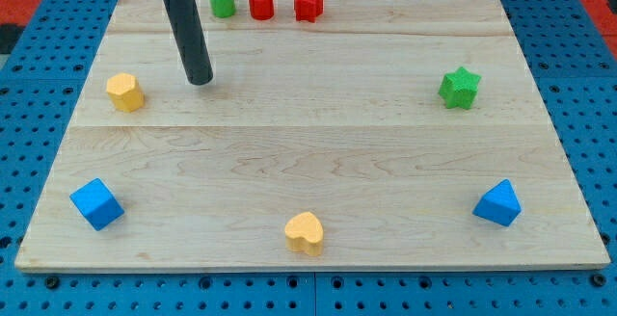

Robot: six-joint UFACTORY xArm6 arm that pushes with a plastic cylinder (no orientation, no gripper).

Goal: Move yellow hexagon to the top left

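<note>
While the yellow hexagon (124,92) sits near the view's left edge of the wooden table (308,143), a little below the top-left corner, my tip (201,81) rests on the wood just to its right and slightly higher, apart from it and not touching. No pincer exists on this rig, only the dark rod, so there is nothing to release or clench. Along the top edge stand a green cylinder (223,0), a red cylinder (260,3) and a red star (308,3); a green star (460,88) is far to the right; a blue cube (96,203), a yellow heart (306,232) and a blue pyramid-like block (498,203) lie along the bottom. To do this step well, I judge the tip should circle below the hexagon without brushing it, settle at its lower side, then push upward and slightly left through its centre. An off-centre push would likely spin it or let it slip sideways off the table.
</note>
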